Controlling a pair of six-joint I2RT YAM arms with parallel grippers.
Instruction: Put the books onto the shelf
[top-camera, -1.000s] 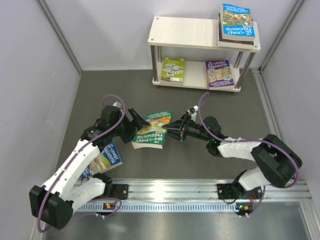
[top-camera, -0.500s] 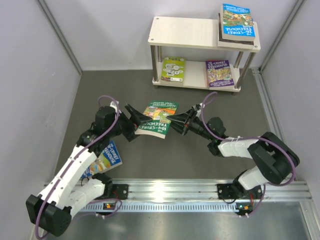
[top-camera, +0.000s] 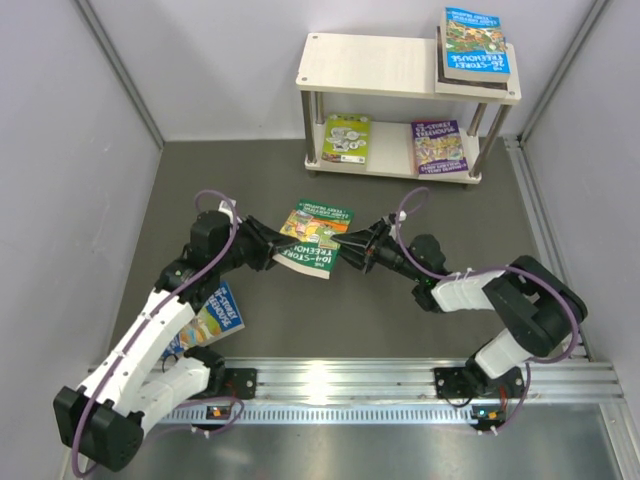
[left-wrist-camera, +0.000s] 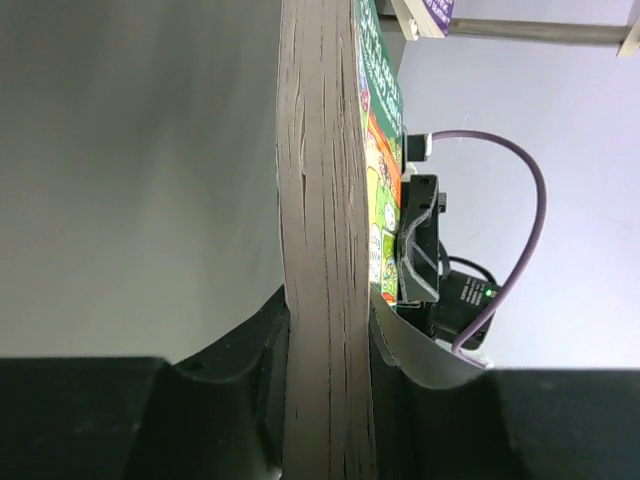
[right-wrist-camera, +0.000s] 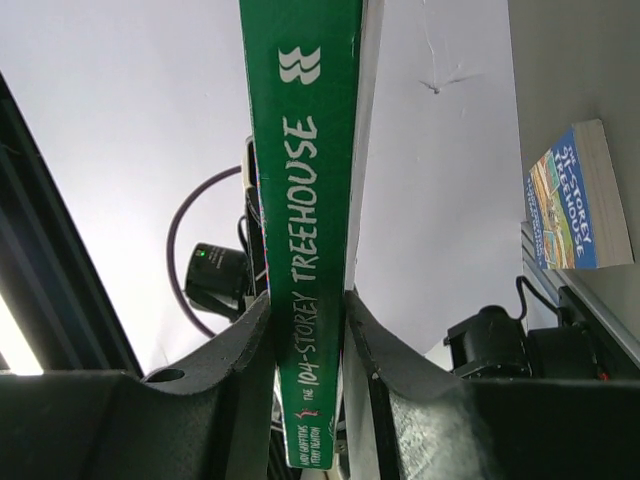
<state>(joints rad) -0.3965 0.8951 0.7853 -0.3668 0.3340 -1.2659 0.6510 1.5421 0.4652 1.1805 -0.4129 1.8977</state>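
Left claw (top-camera: 272, 248), open a second ago, now clamps the green 104-Storey Treehouse paperback (top-camera: 318, 238) at frame centre, right claw (top-camera: 348, 256) gripping its spine: handover apparently under way, shelving pending.

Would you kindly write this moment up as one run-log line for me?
left gripper: shut on green 104-Storey Treehouse book, page edge | right gripper: shut on its spine | shelf: book not yet placed

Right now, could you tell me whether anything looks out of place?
Yes. The green book is held tilted, clamped at once by the left pincer on its page edge and the right pincer on its spine. A blue book lies on the table, partly under the left arm, far from the shelf.
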